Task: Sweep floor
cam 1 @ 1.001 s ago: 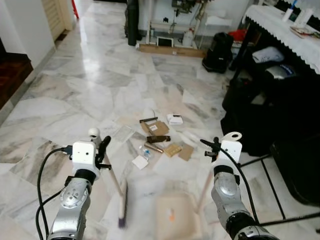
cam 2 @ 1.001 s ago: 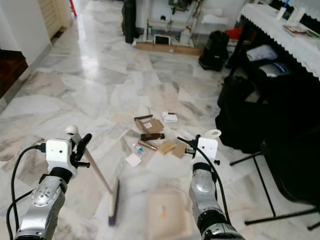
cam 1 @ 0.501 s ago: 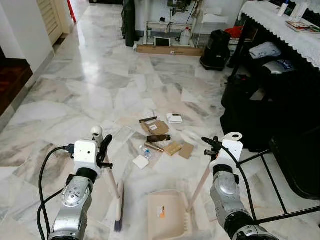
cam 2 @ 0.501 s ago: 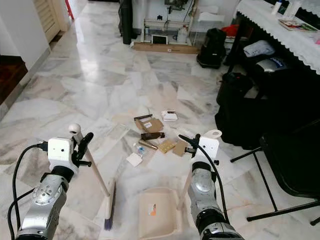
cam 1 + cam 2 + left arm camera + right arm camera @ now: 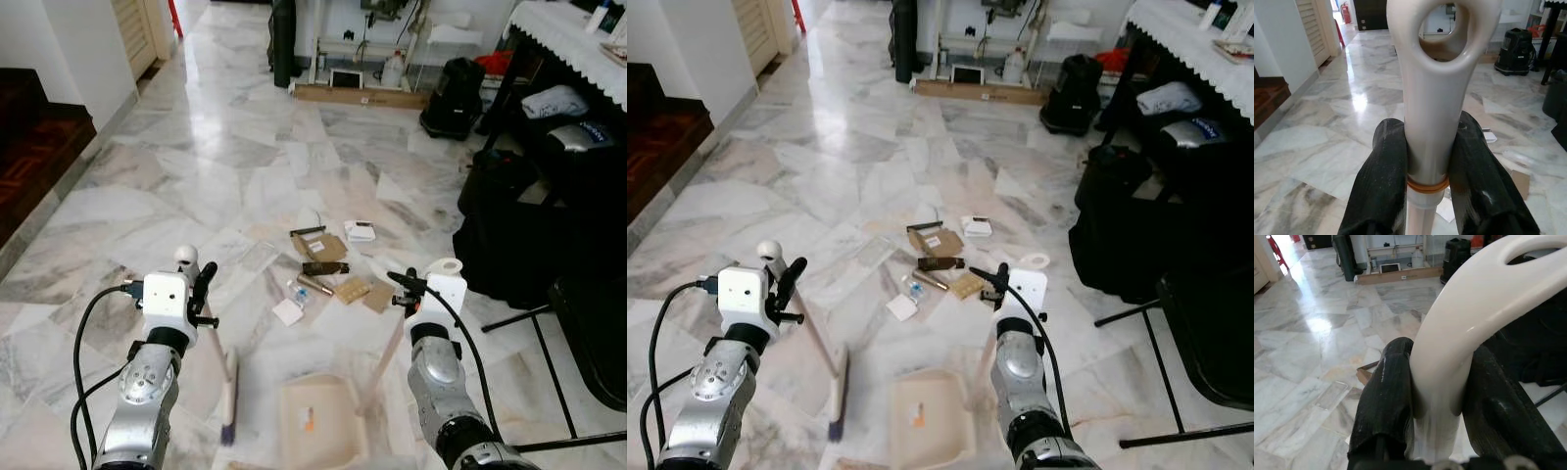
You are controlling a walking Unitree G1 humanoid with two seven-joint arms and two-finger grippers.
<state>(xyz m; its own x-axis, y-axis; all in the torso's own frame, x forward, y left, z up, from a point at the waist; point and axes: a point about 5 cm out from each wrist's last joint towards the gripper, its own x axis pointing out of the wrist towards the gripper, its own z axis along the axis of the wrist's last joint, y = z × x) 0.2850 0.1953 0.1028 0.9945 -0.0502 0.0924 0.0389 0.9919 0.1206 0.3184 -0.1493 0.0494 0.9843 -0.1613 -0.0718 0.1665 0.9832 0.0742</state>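
Cream plastic is clamped in both pincers. The broom handle point(image 5: 1429, 98) is squeezed between the two black fingers point(image 5: 1382, 181) of the left pincer point(image 5: 201, 294), near its ringed top end, and the dustpan handle point(image 5: 1469, 333) is gripped likewise by the right pincer point(image 5: 404, 290). Nearest the robot, the dustpan point(image 5: 315, 423) is seen on the marble floor point(image 5: 196, 186) between the two arms, with its mouth facing left. Just to its left the broom head point(image 5: 229, 397) is held at the floor, somewhat blurred.

Beyond both tools a scatter of litter point(image 5: 328, 269) is spread on the floor: brown cardboard pieces, a white scrap, a small white box and what looks like a clear wrapper. It is well apart from the dustpan and none of it appears to have been gathered.

The step in hand is judged to be the approach, with sweeping not yet begun. For the next move, the broom head would need to be carried past the far edge of the litter and drawn back towards the dustpan mouth, while the dustpan is held flat against the floor.
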